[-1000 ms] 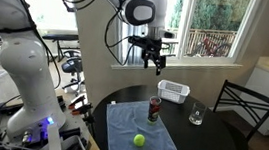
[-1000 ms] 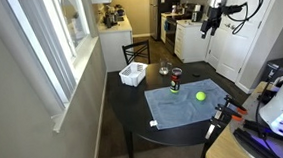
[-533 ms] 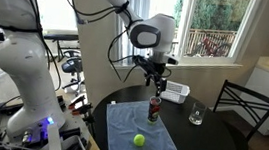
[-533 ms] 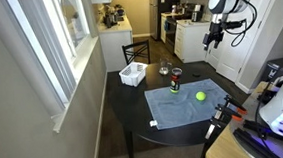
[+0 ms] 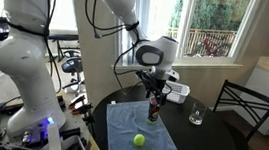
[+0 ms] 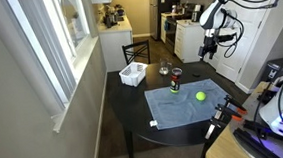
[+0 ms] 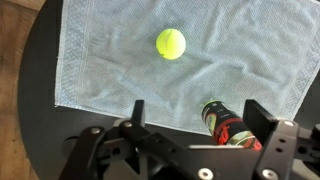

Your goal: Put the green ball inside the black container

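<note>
The green ball (image 5: 139, 140) lies on a grey-blue towel (image 5: 130, 120) on the round dark table; it also shows in an exterior view (image 6: 200, 96) and in the wrist view (image 7: 171, 43). The black container (image 5: 153, 110), an upright dark cylinder with a red band, stands at the towel's far edge (image 6: 174, 83). My gripper (image 5: 154, 87) hangs open and empty in the air above the table (image 6: 208, 52). In the wrist view the gripper (image 7: 197, 115) frames the container (image 7: 225, 123), which sits near the right finger (image 7: 258, 115). The ball lies well beyond the fingertips.
A white slatted basket (image 5: 174, 89) and a clear glass (image 5: 197, 116) stand on the table behind the towel, also seen in an exterior view as the basket (image 6: 133, 75) and the glass (image 6: 164, 71). A black chair (image 5: 242, 104) stands at the table's side.
The arm has come down from high up toward the table and now hangs well above the table. The ball and container have not moved.
</note>
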